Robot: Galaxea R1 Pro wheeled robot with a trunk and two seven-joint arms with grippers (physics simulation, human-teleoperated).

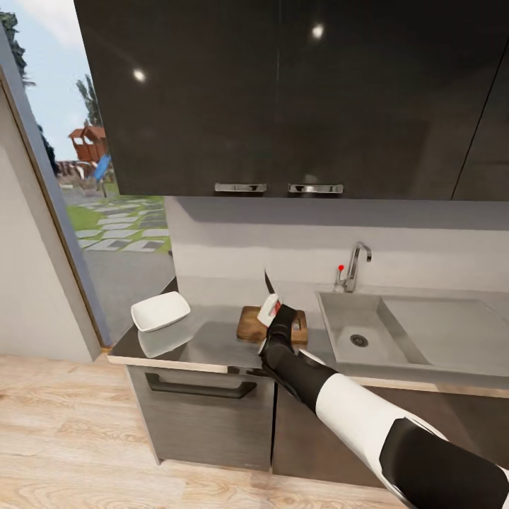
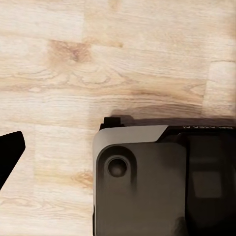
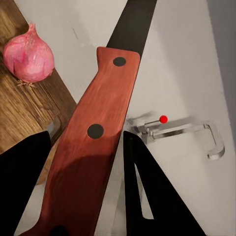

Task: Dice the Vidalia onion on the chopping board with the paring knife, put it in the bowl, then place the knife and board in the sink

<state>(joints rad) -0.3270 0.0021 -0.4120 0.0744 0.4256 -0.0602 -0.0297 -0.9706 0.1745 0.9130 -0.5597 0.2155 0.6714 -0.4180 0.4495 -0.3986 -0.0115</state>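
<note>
Currently, head view: right end effector (image 1: pixel 271 311) raised over the chopping board (image 1: pixel 249 325), closed around the paring knife (image 1: pixel 268 284), dark blade pointing up and away. Board lies on the steel tabletop (image 1: pixel 212 343) between the white bowl (image 1: pixel 161 311) at left and the sink (image 1: pixel 360 332) at right, chrome tap (image 1: pixel 353 267) with red knob behind the basin. The arm hides the board's middle, so the Vidalia onion is not legible here. Left wrist view: wooden floor (image 2: pixel 98 59) and a dark part of the robot's body (image 2: pixel 157 182); one black fingertip (image 2: pixel 10 152) is cut off at the frame edge, so the left end effector's opening cannot be told. Right wrist view: red knife handle (image 3: pixel 91 142) clamped between the two dark fingers (image 3: pixel 152 191); Vidalia onion (image 3: pixel 28 56) whole, sitting near the board's (image 3: pixel 24 108) edge, beside the blade line rather than under it. Recommended handling: turn the blade downward, centre it over the bulb and descend squarely, since a round onion so near the edge would probably roll off under a glancing cut. Blade tip is cropped.
</note>
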